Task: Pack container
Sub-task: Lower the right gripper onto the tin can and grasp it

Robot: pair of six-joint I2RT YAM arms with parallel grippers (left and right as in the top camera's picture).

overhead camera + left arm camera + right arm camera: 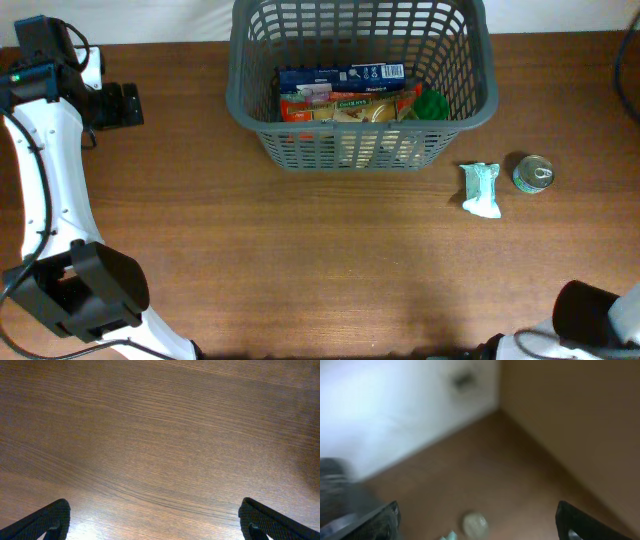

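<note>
The dark grey lattice basket (350,150) stands at the back centre of the table. It holds a blue box (340,75), colourful packets (345,105) and a green item (432,103). A pale green packet (481,188) and a tin can (533,173) lie on the wood to its right. My left gripper (120,104) is at the far left, well away from the basket. In the left wrist view it (155,522) is open and empty over bare wood. My right gripper (477,515) is open and empty, high above the blurred can (474,522) and packet (449,536).
The left arm's white links (45,190) run down the left side, and the right arm's base (600,315) sits at the front right corner. A white wall (395,410) lies behind the table.
</note>
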